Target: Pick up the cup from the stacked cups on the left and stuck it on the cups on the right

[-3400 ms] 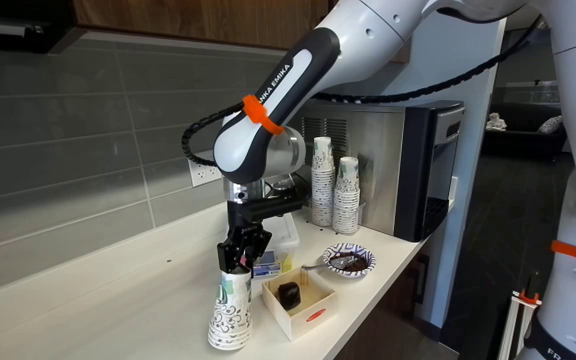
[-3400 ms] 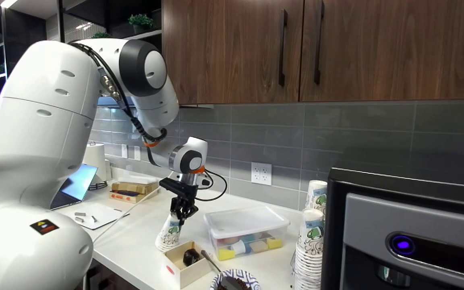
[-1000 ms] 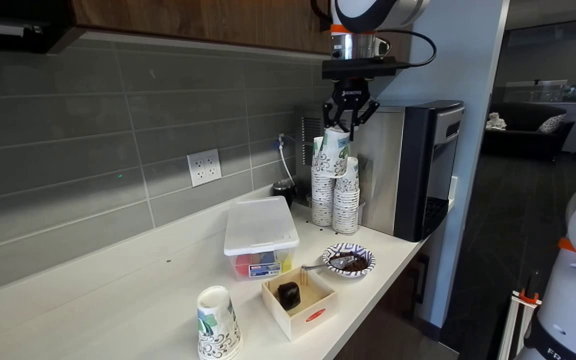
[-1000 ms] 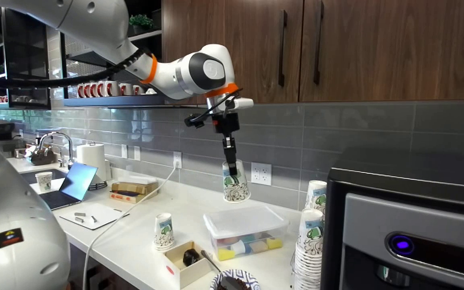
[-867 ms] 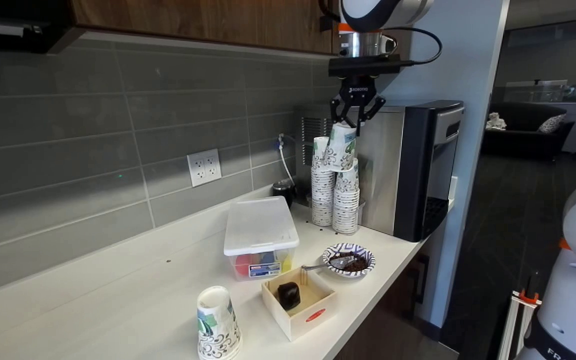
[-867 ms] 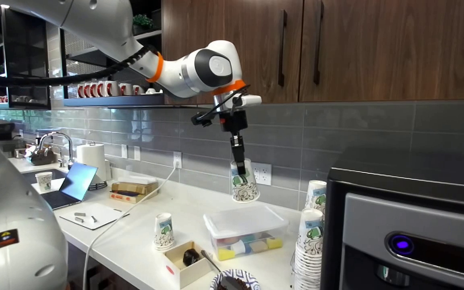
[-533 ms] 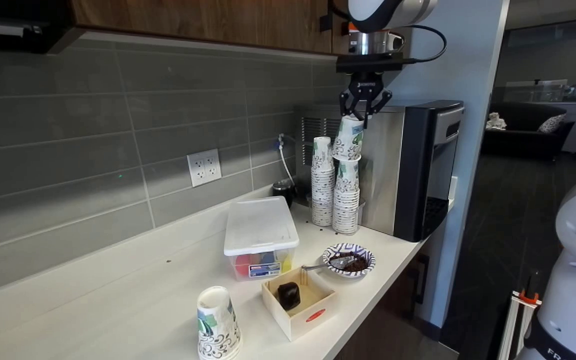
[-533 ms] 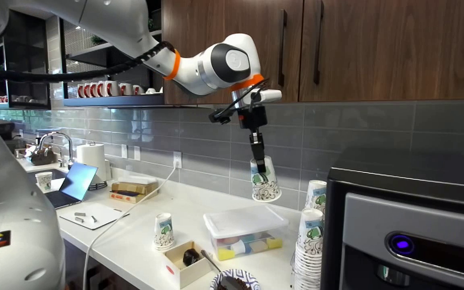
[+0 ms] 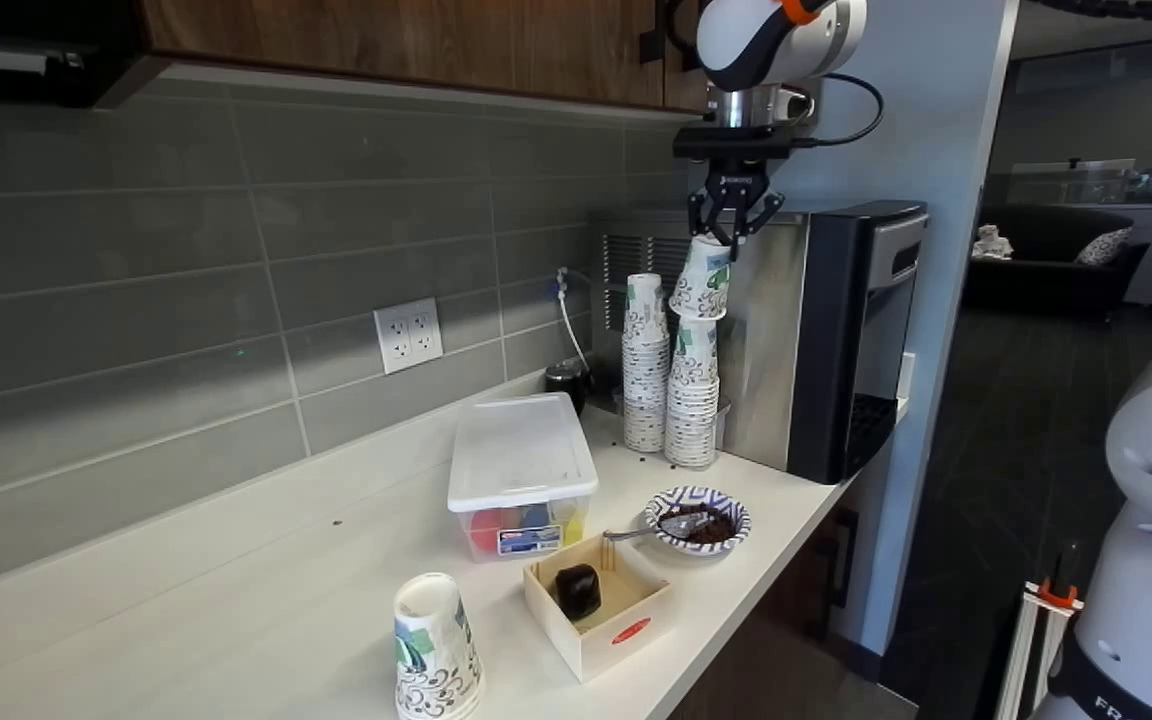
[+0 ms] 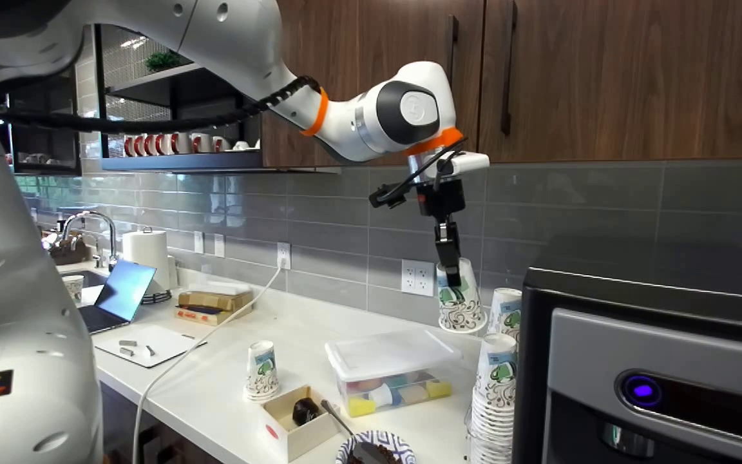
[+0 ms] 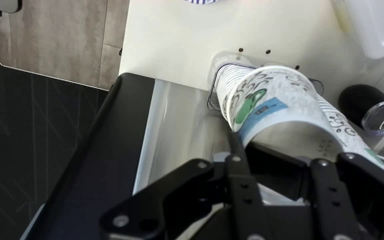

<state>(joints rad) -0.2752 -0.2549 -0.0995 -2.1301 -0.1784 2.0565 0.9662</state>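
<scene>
My gripper (image 9: 726, 243) is shut on the wall at the narrow end of an upside-down patterned paper cup (image 9: 704, 285). In the wrist view one finger lies inside the recessed base of the held cup (image 11: 278, 90) and one outside. The cup hangs tilted in the air. In an exterior view the held cup (image 10: 461, 306) is apart from and beside two tall cup stacks, the near stack (image 10: 496, 393) and the back stack (image 10: 507, 312). Both stacks also show in the other exterior view, near stack (image 9: 693, 410), back stack (image 9: 645, 390). The short left stack (image 9: 436, 650) stands upright on the counter.
A lidded clear bin (image 9: 521, 460), a wooden box (image 9: 626, 625) with a dark object, and a patterned bowl (image 9: 701, 500) with a spoon are on the counter. The ice machine (image 9: 751, 340) stands close by the tall stacks. A black tumbler (image 11: 367, 108) is near them. Wall cabinets (image 10: 538, 84) hang above.
My gripper has lifted the cup off the short left stack and carried it over towards the tall stacks. In the last half second it has moved closer to them and slightly lower.
</scene>
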